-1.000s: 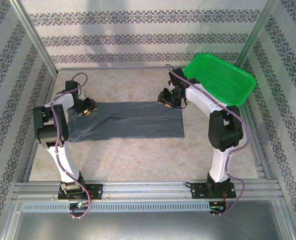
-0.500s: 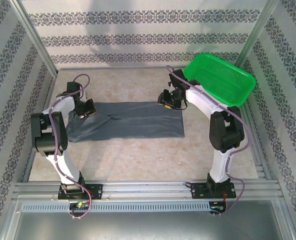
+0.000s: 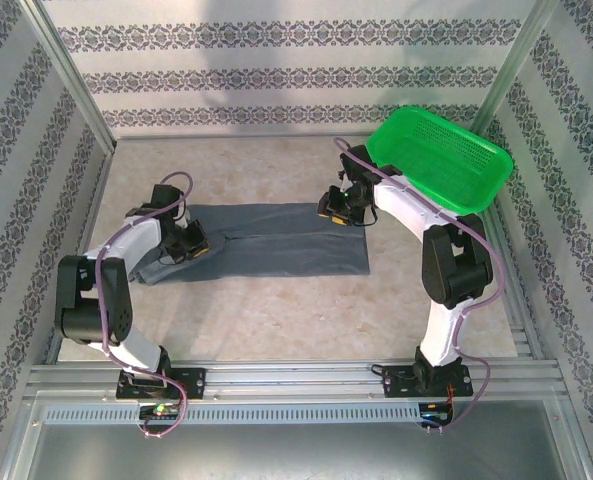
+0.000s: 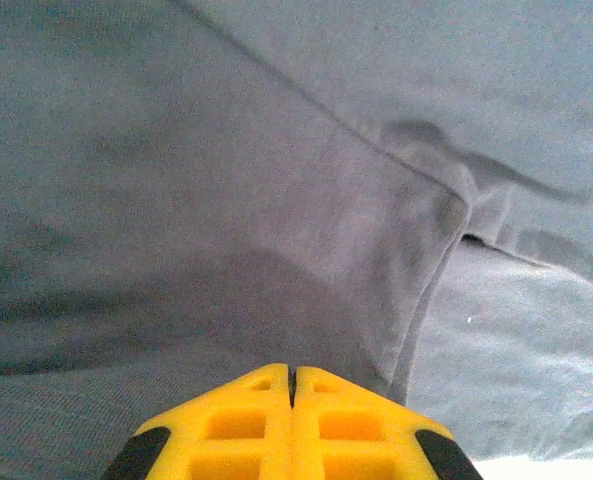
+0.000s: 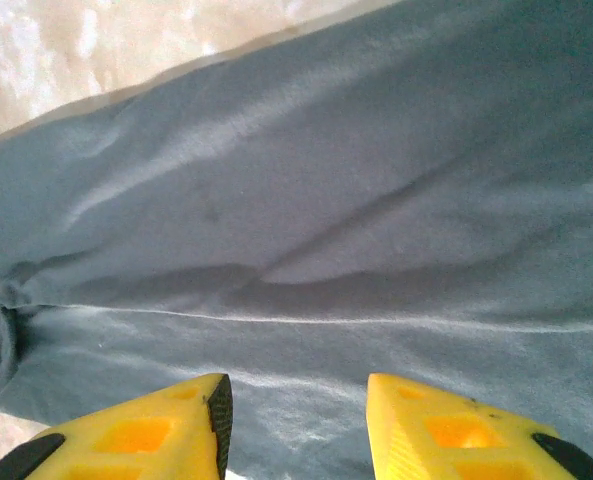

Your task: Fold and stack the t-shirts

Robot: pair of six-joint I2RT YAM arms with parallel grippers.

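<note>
Soft, floppy dark grey cloth trousers: left gripper pinches their left end; right gripper, spread, should grab the right corner.

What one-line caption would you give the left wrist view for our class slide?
Left gripper, yellow fingers shut together, low over a creased fold of the dark grey trousers.
</note>
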